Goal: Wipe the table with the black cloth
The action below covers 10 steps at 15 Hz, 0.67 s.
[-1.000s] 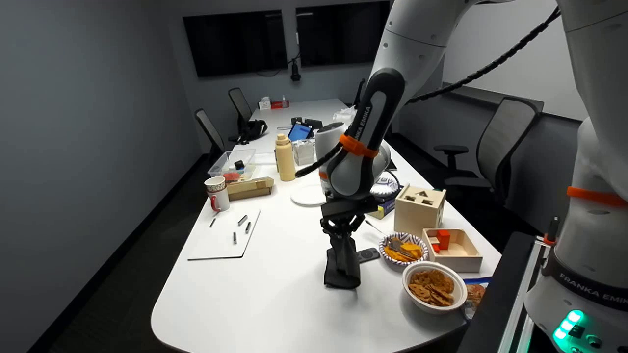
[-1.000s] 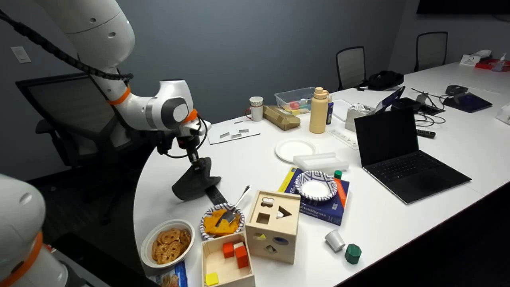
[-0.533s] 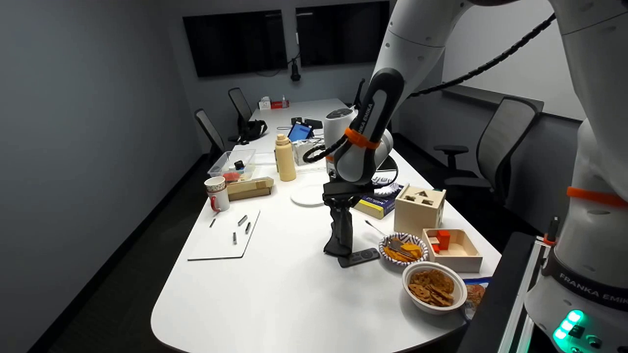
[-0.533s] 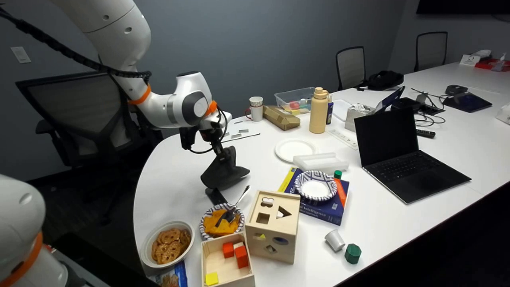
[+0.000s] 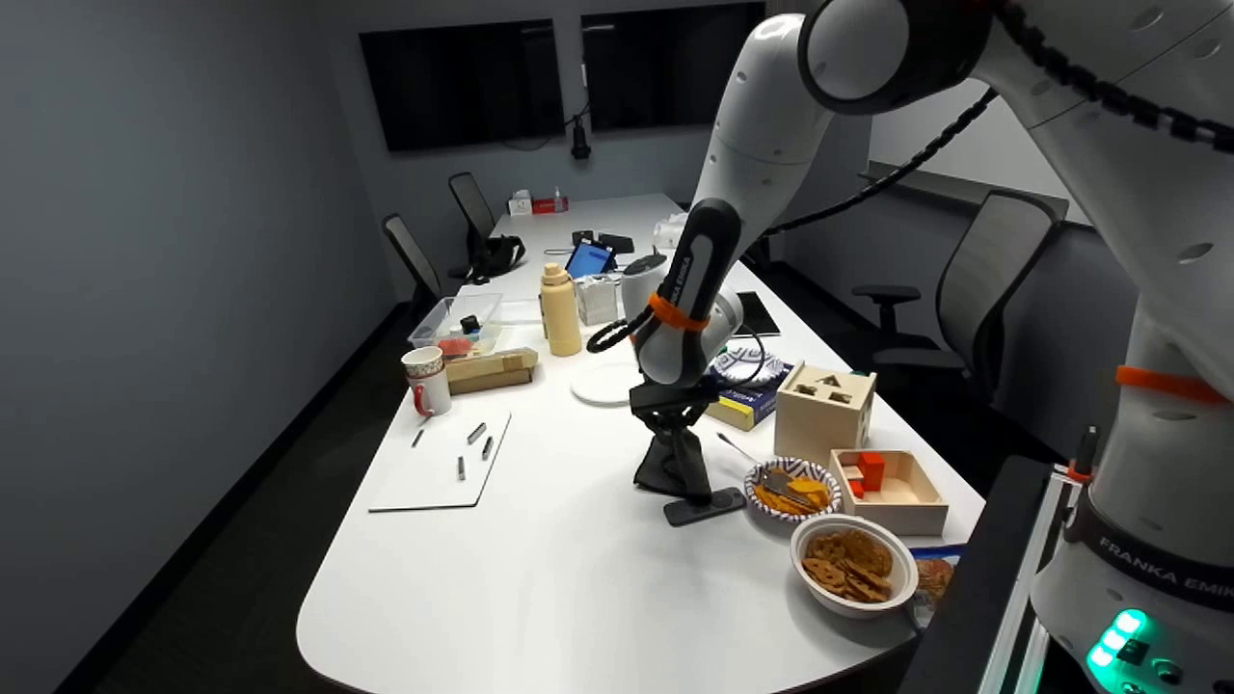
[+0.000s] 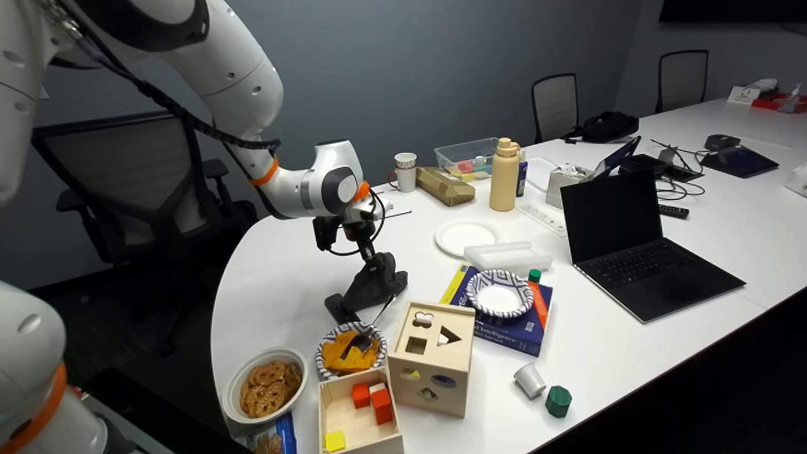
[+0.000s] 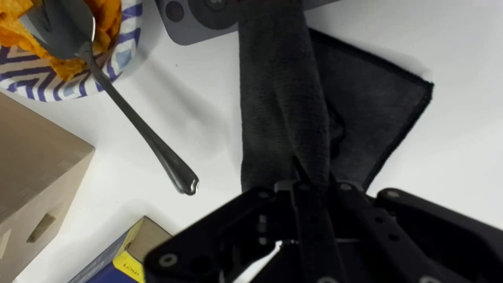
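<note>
My gripper point(image 7: 314, 182) is shut on the black cloth point(image 7: 283, 106) and points down at the white table point(image 5: 501, 588). The cloth hangs limp and folded from the fingertips, with one flat corner spread to the right in the wrist view. In both exterior views the cloth point(image 5: 665, 467) point(image 6: 372, 284) is low at the tabletop; whether all of its lower edge touches cannot be told. Part of it overlaps the end of the dark remote point(image 7: 196, 15). The gripper also shows above the cloth in the exterior views point(image 5: 670, 424) point(image 6: 372, 257). The fingertips are partly hidden by the cloth.
A patterned bowl of chips point(image 6: 350, 350) with a spoon point(image 7: 145, 129) stands close beside the cloth. Near it are a pretzel bowl point(image 5: 853, 569), a wooden shape box point(image 6: 432, 359), an open wooden tray point(image 5: 916, 492) and a blue book point(image 5: 737, 410). A whiteboard point(image 5: 439, 472) lies across the table.
My gripper has carried the cloth away from the table's rounded end, toward the spoon and chip bowl. More of the remote now shows.
</note>
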Each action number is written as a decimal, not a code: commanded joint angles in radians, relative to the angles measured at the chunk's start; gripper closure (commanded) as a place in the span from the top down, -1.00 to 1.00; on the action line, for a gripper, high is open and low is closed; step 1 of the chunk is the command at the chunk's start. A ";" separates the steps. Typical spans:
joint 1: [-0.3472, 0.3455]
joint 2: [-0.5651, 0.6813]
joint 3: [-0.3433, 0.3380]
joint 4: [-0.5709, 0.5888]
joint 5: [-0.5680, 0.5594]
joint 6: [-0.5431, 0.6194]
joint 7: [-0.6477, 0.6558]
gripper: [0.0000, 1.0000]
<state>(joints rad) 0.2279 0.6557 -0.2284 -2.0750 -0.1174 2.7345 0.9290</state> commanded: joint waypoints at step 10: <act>-0.005 0.194 -0.039 0.238 0.020 -0.312 0.067 -0.98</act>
<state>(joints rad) 0.2092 0.8108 -0.2454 -1.8949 -0.0904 2.4765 0.9432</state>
